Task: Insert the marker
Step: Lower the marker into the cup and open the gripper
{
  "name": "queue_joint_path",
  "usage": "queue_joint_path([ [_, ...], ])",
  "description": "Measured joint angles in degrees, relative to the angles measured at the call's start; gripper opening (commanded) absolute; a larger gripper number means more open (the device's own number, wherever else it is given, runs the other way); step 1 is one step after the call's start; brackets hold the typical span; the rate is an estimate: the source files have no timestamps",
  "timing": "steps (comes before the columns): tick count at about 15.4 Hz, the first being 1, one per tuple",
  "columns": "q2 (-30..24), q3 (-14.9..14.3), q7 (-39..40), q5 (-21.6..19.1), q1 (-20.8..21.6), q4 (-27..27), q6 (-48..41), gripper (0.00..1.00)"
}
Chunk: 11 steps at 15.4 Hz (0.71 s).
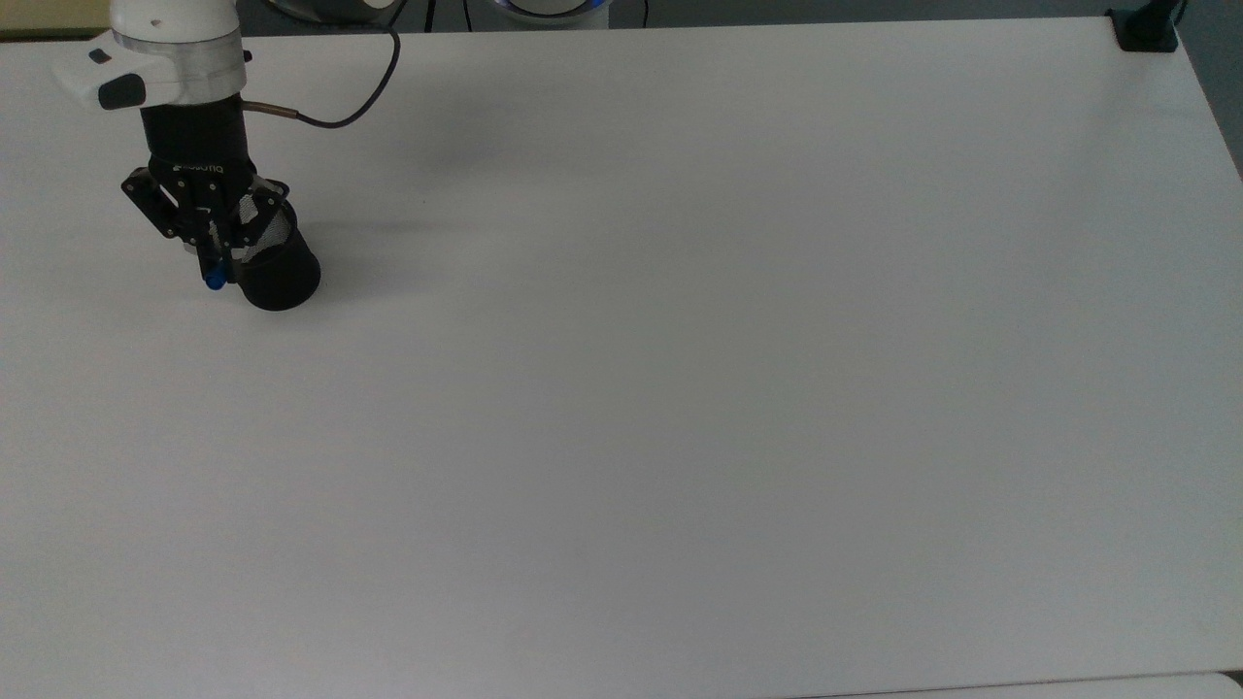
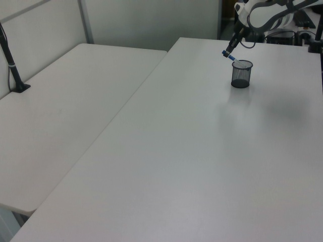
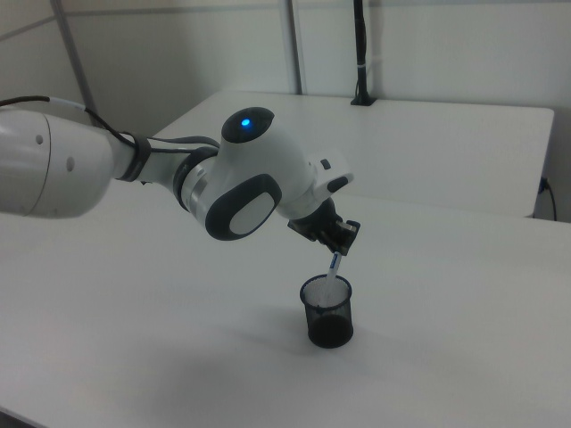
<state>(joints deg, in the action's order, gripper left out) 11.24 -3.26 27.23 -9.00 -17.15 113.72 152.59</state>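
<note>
Broad white table (image 1: 680, 388), black mesh cup (image 1: 277, 272) upright near the top view's upper-left corner.

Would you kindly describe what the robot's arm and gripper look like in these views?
The arm has glossy white rounded shells with dark grey joint bands and a glowing blue light on one joint. The gripper is black, an open linkage frame below a black cylindrical body bearing small white lettering. A dark cable loops from the white wrist.

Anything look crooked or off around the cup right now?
Only the marker: the gripper holds it tilted, not upright, with its lower end at the rim of the mesh cup. The cup stands upright on the table; nothing looks spilled or damaged.
</note>
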Motion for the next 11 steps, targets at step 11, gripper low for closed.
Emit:
queue_joint_path([
  [11, -3.2, -0.6, 0.0, -0.5, -0.6, -1.7, -8.3, 1.0],
])
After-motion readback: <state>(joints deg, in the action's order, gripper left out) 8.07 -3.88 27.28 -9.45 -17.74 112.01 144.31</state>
